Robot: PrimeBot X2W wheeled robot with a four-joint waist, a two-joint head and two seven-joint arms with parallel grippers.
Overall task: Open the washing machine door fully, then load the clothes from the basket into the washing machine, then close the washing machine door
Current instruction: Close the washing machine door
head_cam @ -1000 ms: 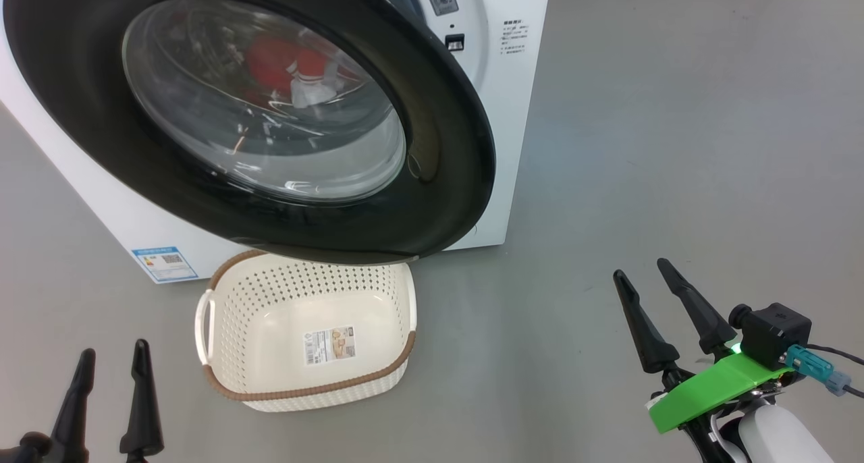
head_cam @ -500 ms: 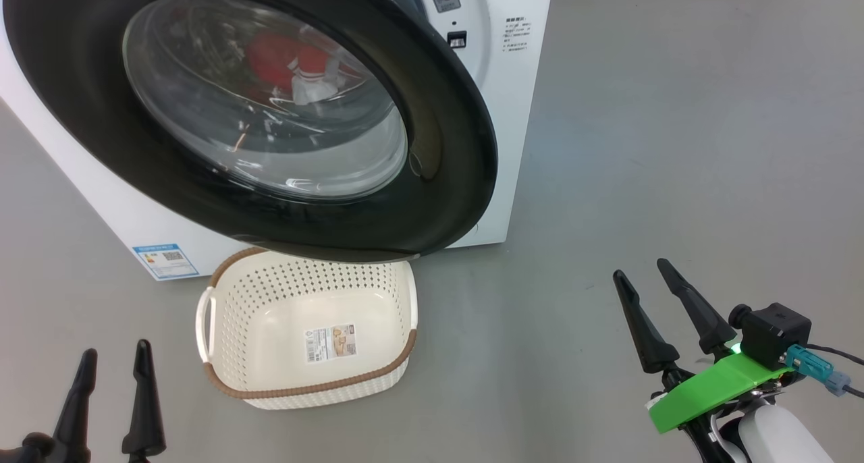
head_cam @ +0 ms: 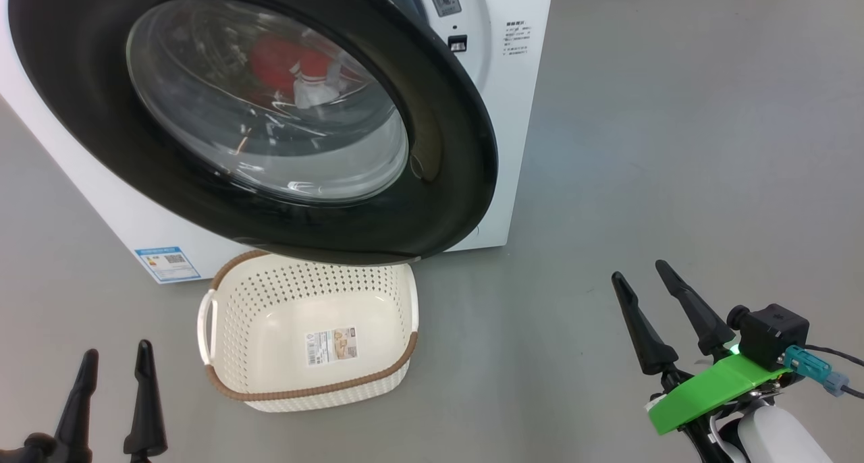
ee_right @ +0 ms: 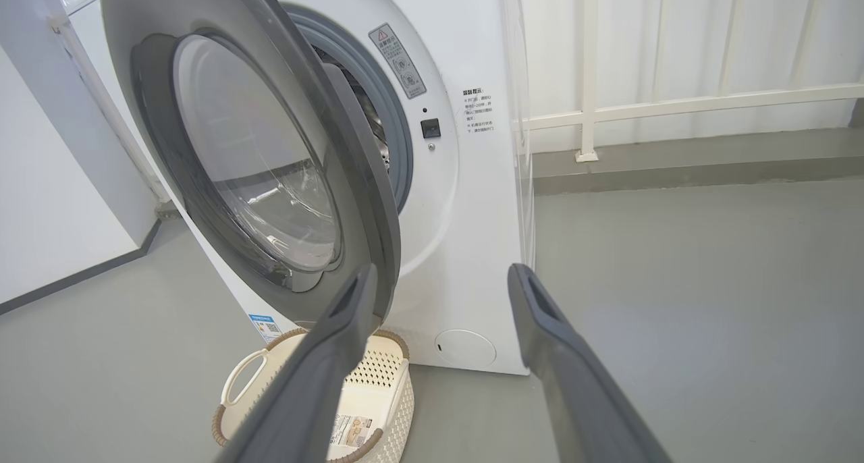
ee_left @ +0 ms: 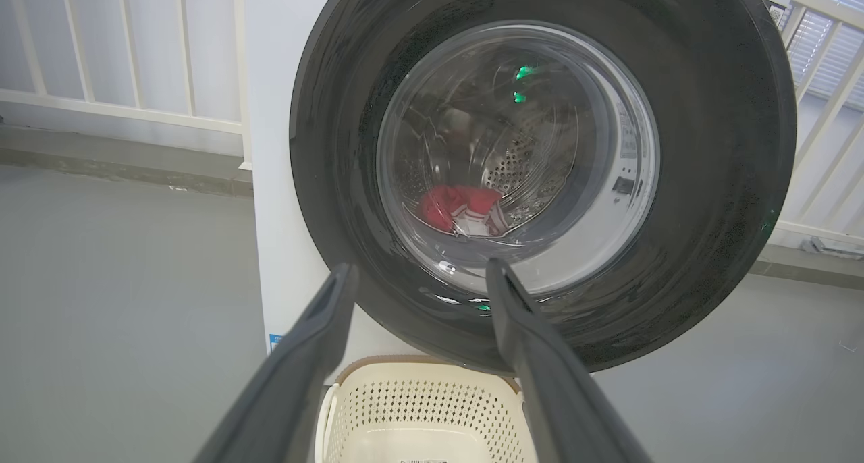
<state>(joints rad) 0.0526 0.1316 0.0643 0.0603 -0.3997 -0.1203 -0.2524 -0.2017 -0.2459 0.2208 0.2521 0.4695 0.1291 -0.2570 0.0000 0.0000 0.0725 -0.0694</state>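
Since the earlier frame only the whole head view is being shifted slightly (the camera, not the things). Nearest, the left gripper (head_cam: 116, 349) and the right gripper (head_cam: 638, 269) are being held spread and empty, low and well clear, probably so the door's swing is being left free. Beyond, the basket (head_cam: 304, 392) is being left empty, mouth up, long axis lying across the machine's front. Above it the washing machine door (head_cam: 445, 166) is being left ajar, outer face angled toward the robot, with the clothes (head_cam: 283, 58) lying inside the washing machine (head_cam: 513, 112).

Head looks down; low wrists face forward; all share door (head_cam: 459, 179) and basket (head_cam: 270, 294).
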